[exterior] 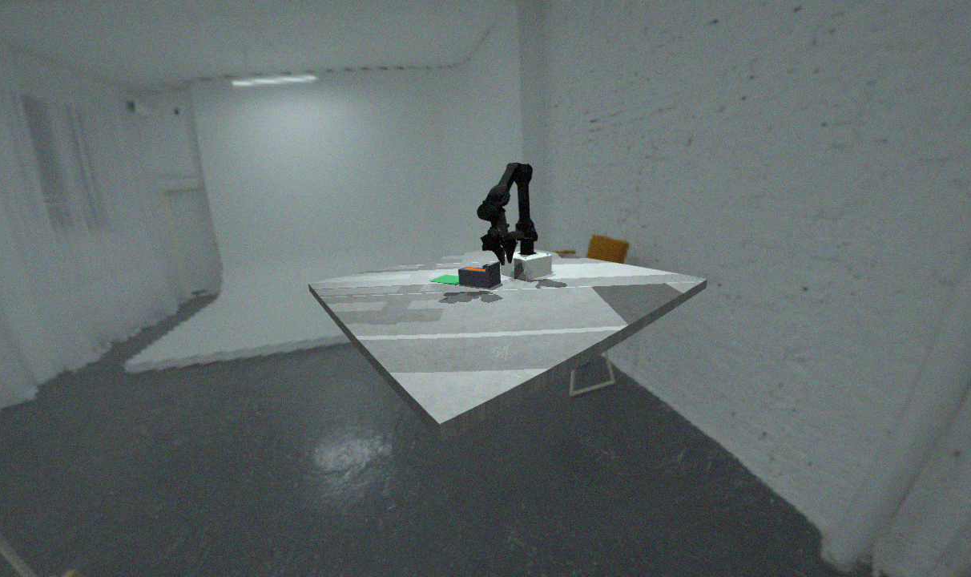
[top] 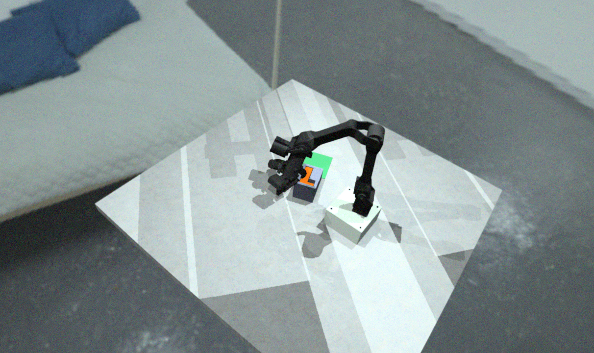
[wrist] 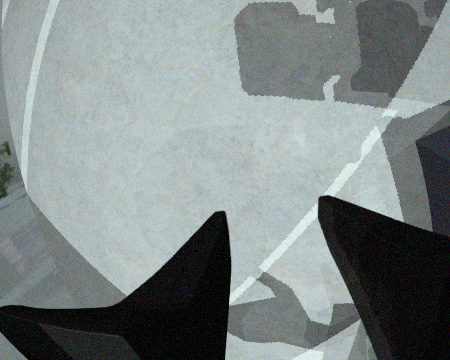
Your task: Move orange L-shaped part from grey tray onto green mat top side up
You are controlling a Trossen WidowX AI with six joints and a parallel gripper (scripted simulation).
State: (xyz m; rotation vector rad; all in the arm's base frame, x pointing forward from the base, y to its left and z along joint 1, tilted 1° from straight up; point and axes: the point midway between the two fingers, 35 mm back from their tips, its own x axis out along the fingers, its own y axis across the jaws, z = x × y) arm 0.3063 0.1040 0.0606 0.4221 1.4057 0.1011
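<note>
The orange L-shaped part point(top: 307, 174) point(exterior: 475, 268) lies in the pocket of the grey tray point(top: 304, 193) point(exterior: 478, 279). It looks level with the tray top, and the arm hides some of its left side in the top view. The tray's dark side point(wrist: 446, 172) also shows at the right edge of the wrist view. The green mat point(top: 322, 161) point(exterior: 445, 279) lies beside the tray, bare where visible. My gripper point(exterior: 505, 260) point(wrist: 273, 214) is partly open with nothing between its fingers. It hangs above the table, close to the tray, touching neither tray nor part as far as I can see.
The arm stands on a white base box point(top: 342, 222) point(exterior: 533, 267) near the tray. The arm's shadows fall across the striped table point(top: 242, 245) point(exterior: 489, 351). The table's edge shows at the left in the wrist view.
</note>
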